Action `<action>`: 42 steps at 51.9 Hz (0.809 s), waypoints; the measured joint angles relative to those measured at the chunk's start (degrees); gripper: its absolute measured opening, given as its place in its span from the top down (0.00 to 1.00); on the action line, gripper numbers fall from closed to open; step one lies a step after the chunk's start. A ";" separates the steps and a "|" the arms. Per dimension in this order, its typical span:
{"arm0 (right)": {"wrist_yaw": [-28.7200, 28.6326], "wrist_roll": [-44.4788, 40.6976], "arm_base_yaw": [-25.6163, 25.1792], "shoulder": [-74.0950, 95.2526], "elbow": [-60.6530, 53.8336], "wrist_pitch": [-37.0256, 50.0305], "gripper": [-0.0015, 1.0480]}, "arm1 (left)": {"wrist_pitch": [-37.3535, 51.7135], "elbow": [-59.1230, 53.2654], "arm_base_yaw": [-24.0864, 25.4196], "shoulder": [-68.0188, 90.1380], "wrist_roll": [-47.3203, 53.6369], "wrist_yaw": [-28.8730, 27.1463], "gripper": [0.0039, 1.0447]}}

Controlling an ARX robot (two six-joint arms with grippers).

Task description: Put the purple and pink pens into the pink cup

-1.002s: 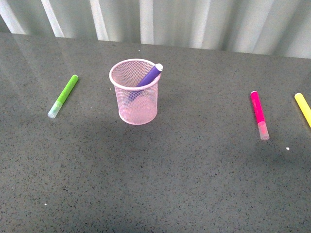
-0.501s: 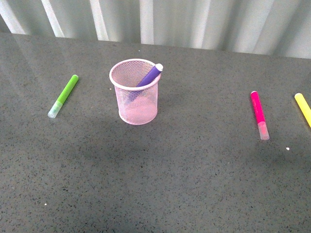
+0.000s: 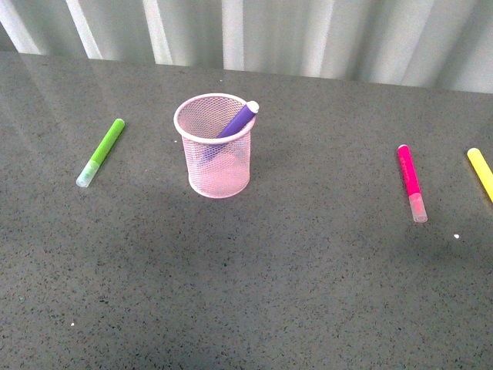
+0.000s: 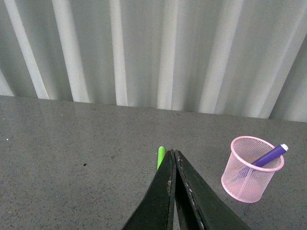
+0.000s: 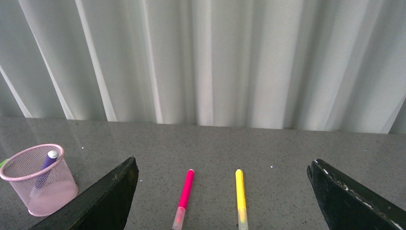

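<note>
One pen remaining: pink pen lying flat. Right gripper wide, empty; straddle mid-barrel, clear of yellow marker.

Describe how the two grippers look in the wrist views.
Left gripper: two long matte-black fingers tapering to narrow tips, inner edges scuffed pale. Right gripper: the same black wedge-shaped fingers, whitish wear specks along the edges. No cables or markings show.

Soft even light, faint shadows; perhaps glare on table.
</note>
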 joint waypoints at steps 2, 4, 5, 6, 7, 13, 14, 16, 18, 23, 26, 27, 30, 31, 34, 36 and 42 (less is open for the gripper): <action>0.00 0.02 0.00 0.00 0.00 0.00 0.07 | -1.38 0.00 0.00 -1.44 0.00 0.02 0.97; 0.00 0.02 0.00 0.00 0.00 0.00 0.07 | -2.47 0.00 0.00 -2.58 0.00 0.02 0.97; 0.02 0.02 0.00 0.00 0.00 0.00 0.07 | -3.10 0.00 0.00 -3.21 0.00 0.02 0.97; 0.02 0.02 0.00 0.00 0.00 0.00 0.07 | -3.72 0.00 0.00 -3.82 0.00 0.02 0.97; 0.00 0.02 0.00 0.00 0.00 0.00 0.07 | -4.13 0.00 0.00 -4.24 0.00 0.02 0.97; 0.00 0.02 0.00 0.00 0.00 0.00 0.07 | -6.34 0.00 0.00 -6.45 0.00 0.00 0.97; 0.00 0.02 0.00 0.00 0.00 0.00 0.07 | -6.49 0.00 0.00 -6.60 0.00 0.00 0.97; 0.00 0.02 0.00 0.00 0.00 0.00 0.07 | -7.15 0.00 0.00 -7.28 0.00 0.02 0.97; 0.02 0.02 0.00 0.00 0.00 -0.02 0.07 | -7.78 0.00 0.00 -7.89 0.00 0.02 0.97; 0.00 0.02 0.00 0.00 0.00 0.00 0.07 | -9.49 0.00 0.00 -9.60 0.00 0.02 0.97; 0.00 0.02 0.00 0.00 0.00 -0.02 0.07 | -10.27 0.00 0.00 -10.36 0.00 0.00 0.97; 0.00 0.02 0.00 0.00 0.00 0.00 0.07 | -11.30 0.00 0.00 -11.39 0.00 0.00 0.97; 0.02 0.02 0.00 0.00 0.00 0.00 0.07 | -16.87 0.00 0.02 -15.26 0.02 0.04 0.97; 0.02 0.02 0.00 0.00 0.00 0.00 0.07 | -18.69 0.00 0.02 -16.76 0.02 0.04 0.97; 0.02 0.02 0.00 0.00 0.00 0.00 0.07 | -20.09 0.00 0.02 -19.45 0.02 0.02 0.97; 0.00 0.02 0.00 0.00 0.00 -0.02 0.07 | -20.11 0.00 0.02 -20.00 0.02 0.04 0.97; 0.02 0.02 0.00 0.00 0.00 0.00 0.07 | -20.37 0.00 0.02 -20.09 0.02 0.02 0.97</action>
